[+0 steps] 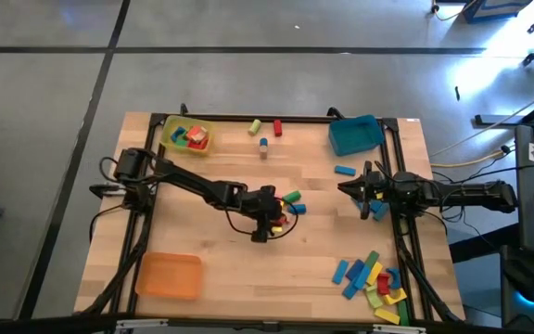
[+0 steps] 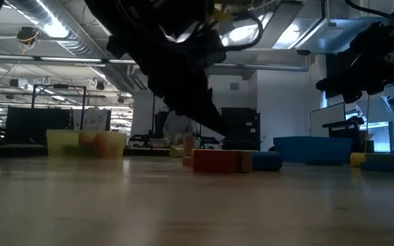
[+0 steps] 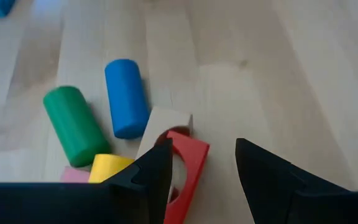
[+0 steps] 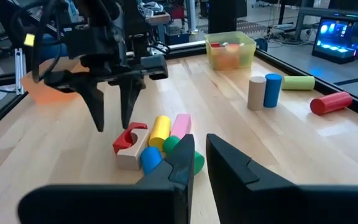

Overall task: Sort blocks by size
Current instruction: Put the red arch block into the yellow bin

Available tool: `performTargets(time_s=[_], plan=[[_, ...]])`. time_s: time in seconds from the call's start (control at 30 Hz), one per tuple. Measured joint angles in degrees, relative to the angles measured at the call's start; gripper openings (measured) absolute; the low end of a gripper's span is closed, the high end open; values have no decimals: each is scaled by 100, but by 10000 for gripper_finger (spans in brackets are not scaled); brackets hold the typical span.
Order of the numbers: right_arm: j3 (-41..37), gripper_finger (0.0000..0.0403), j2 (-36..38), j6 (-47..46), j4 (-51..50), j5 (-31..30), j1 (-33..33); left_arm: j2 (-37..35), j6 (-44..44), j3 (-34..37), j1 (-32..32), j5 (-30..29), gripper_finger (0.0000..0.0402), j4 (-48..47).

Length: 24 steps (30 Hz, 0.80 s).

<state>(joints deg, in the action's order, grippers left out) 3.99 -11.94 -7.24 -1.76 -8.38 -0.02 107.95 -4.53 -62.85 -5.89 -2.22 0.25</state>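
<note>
A small pile of blocks lies mid-table: a red arch against a pale wooden block, a blue cylinder, a green cylinder, a yellow one and a pink one. My left gripper is open and slants down just above the red arch. The arch shows beside the inner face of one finger, and no touch shows. My right gripper waits shut at the table's right side, holding nothing.
A yellow tray with blocks stands far left, a blue tray far right and an orange tray near left. Loose cylinders lie at the far middle. A blue block lies alone. Several blocks are heaped near right.
</note>
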Motion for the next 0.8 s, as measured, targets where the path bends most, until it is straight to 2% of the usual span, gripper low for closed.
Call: performTargets(time_s=[0.53,0.8], plan=[[4,46,0,-1,-63,0,0,419,-190,-45,31,-63,155,-134],[4,46,0,-1,-151,-7,1,415,-218,-24,32,-56,100,-418]])
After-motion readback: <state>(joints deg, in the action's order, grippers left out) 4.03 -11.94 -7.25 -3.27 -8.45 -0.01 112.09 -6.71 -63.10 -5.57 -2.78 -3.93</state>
